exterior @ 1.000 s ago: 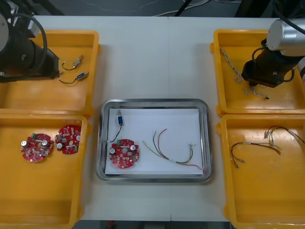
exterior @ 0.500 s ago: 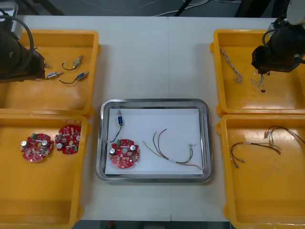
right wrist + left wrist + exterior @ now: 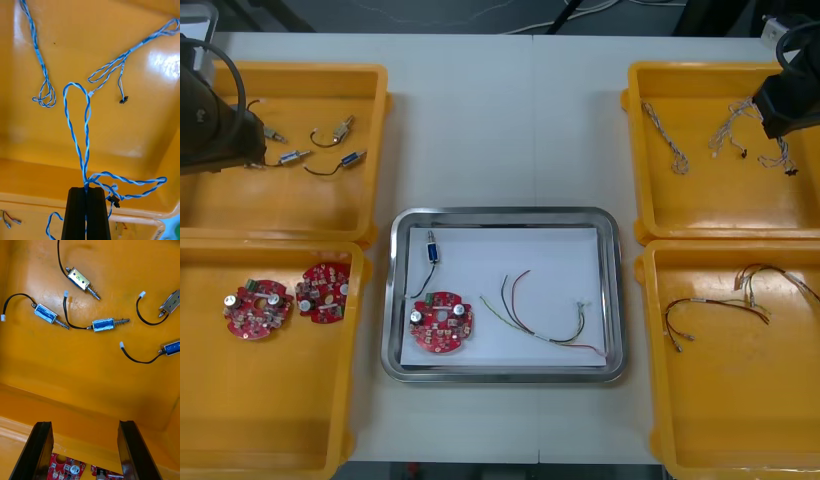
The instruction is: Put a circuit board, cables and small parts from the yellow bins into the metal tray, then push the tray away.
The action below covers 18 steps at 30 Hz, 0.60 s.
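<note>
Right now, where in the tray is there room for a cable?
Bare: the far strip of the metal tray, from the small metal part to its right wall. Crowded: near half, circuit board and red and yellow cable.

Yellow bins (image 3: 280, 400), red circuit boards (image 3: 256, 309), twisted blue-and-white cable (image 3: 83, 165), black right tool (image 3: 86, 190), shiny tray (image 3: 505, 214) white inside.

The work surface is a light table (image 3: 500, 130) with a plain, off-white top. A thin seam (image 3: 532, 120) runs from its far edge toward the middle. Beyond that far edge lies a dark floor (image 3: 430, 12), where white cables (image 3: 572, 12) trail.
</note>
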Available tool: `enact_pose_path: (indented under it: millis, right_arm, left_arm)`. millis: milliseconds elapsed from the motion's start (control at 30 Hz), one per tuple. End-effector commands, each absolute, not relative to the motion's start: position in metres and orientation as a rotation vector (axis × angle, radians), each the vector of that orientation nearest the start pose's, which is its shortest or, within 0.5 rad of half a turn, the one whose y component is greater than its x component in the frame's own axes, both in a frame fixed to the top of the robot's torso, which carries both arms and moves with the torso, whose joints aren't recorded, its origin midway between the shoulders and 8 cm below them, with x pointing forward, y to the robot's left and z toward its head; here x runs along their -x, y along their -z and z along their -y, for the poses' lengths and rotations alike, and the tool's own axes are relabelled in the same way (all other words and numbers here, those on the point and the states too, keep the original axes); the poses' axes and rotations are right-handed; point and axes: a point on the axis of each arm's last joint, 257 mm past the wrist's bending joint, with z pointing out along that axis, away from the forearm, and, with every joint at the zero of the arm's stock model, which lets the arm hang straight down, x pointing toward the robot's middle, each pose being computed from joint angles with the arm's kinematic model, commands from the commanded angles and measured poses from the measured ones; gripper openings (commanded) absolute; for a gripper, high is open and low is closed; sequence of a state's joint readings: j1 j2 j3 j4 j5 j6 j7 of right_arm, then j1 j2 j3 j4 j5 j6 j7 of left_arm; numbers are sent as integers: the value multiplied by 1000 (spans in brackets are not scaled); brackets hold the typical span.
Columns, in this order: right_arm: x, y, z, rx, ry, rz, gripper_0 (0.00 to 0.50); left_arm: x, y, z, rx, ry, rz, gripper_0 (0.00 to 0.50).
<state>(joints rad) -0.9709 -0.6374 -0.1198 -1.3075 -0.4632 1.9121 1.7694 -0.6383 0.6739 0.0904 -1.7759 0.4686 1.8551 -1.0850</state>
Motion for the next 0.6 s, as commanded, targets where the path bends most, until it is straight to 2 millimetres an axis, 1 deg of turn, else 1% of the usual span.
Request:
enact_pose_path:
  millis: [33, 200, 267, 300, 367, 400, 467, 500, 567, 600]
  right_arm:
    - [-536, 63, 369, 431, 230, -2603, 0]
    - [-528, 63, 347, 552, 208, -2536, 0]
    - [-522, 65, 331, 622, 187, -2504, 0]
    - [-520, 66, 327, 639, 184, -2497, 0]
    - [-513, 70, 308, 723, 172, -2466, 0]
    - [-511, 71, 303, 745, 172, -2458, 0]
    - [-505, 73, 283, 828, 176, -2423, 0]
    - [-503, 74, 278, 851, 177, -2415, 0]
    - [-496, 77, 258, 942, 177, -2383, 0]
    - [-494, 78, 252, 965, 175, -2375, 0]
  left_arm:
    - [-508, 94, -392, 291, -171, -2489, 500]
    - [-508, 92, -393, 285, -172, -2486, 500]
    - [-509, 91, -394, 284, -169, -2480, 500]
    - [-509, 90, -394, 282, -167, -2478, 500]
    - [-511, 88, -394, 279, -167, -2470, 500]
    - [-511, 88, -394, 277, -164, -2467, 500]
    - [-514, 86, -394, 276, -156, -2453, 500]
    - [-515, 85, -395, 275, -157, -2449, 500]
    - [-519, 81, -394, 268, -151, -2430, 500]
    - [-520, 80, -395, 267, -153, -2423, 500]
